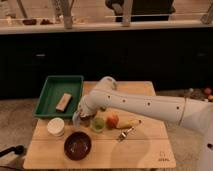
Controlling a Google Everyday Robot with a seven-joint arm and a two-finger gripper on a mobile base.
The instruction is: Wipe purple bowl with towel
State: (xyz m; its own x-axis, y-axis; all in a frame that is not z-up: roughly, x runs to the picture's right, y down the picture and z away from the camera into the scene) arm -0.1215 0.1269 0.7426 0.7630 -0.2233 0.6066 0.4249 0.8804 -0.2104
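The purple bowl [77, 145] sits near the front left of the wooden table [145, 150], dark and glossy inside. My gripper [83, 116] hangs at the end of the white arm [145, 106], just behind and above the bowl. It is shut on the towel [76, 119], a small pale grey-blue cloth that droops from its left side. The towel hangs a short way behind the bowl's rim and does not touch it.
A green tray [50, 95] at the back left holds a tan block [63, 101]. A white cup [55, 126] stands left of the gripper. To its right lie a green object [98, 123], an orange-red fruit [112, 120], a yellow piece [130, 124] and a fork [125, 133].
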